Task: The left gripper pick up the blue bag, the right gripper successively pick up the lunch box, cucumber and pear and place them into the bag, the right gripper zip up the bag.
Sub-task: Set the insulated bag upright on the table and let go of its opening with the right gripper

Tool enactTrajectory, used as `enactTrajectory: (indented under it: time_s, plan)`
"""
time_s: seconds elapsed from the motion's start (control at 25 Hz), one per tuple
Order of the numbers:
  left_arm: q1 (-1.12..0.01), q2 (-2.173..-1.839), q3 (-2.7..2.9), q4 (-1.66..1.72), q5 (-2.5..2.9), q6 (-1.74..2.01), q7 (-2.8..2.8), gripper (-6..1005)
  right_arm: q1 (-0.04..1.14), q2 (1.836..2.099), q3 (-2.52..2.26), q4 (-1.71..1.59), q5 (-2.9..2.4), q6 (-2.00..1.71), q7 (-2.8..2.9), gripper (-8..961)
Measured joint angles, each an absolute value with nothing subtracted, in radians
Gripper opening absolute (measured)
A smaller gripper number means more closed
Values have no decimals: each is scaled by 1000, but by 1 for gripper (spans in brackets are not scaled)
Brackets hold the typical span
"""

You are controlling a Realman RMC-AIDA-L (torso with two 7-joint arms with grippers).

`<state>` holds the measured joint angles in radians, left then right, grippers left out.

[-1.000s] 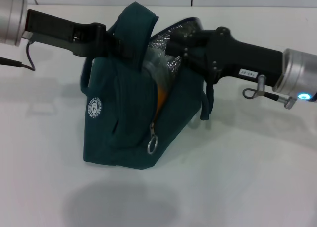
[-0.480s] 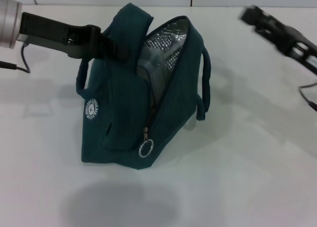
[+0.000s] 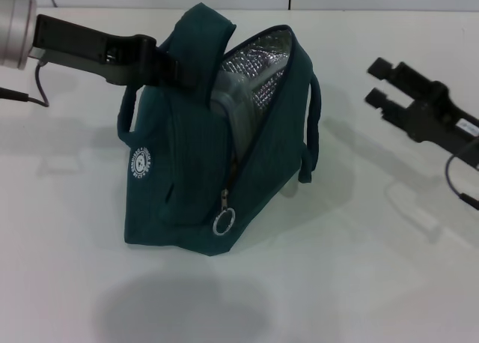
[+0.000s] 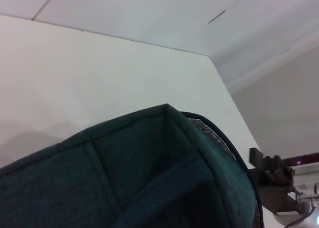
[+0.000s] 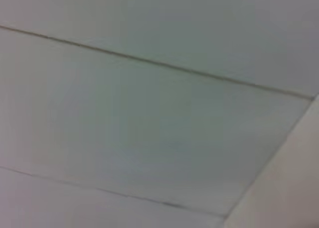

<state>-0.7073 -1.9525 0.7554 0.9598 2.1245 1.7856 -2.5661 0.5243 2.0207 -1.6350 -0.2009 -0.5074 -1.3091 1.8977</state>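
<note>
The left end effector [image 3: 176, 66] is clenching the woven teal blue bag [image 3: 187, 171], baring crinkled foil lining [image 3: 258, 66]; the right end effector [image 3: 376, 82] is hovering released.

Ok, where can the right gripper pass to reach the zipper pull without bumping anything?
Bare table lies between the right gripper, open and off to the right, and the blue bag; the front strip below the zipper ring is free too. It is crowded at the bag's top, where the left gripper holds the edge.

The bag [image 3: 194, 171] was matt woven cloth with crinkled silver foil lining [image 3: 258, 62]; its zipper ring [image 3: 223, 223] was shiny metal.
</note>
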Motion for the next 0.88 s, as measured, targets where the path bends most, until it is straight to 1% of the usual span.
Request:
enactTrajectory:
  time_s: [0.4,0.88]
  plan:
    - [-716,-1959,758,955,2124,1785,-2556,55,629,2028,-1847,-225,-501,-1237,2023,742]
    - [-714,-1962,758,953,2125,1784,-2551,56,627,2028,-1873,-272,-497,-1262,2054,745]
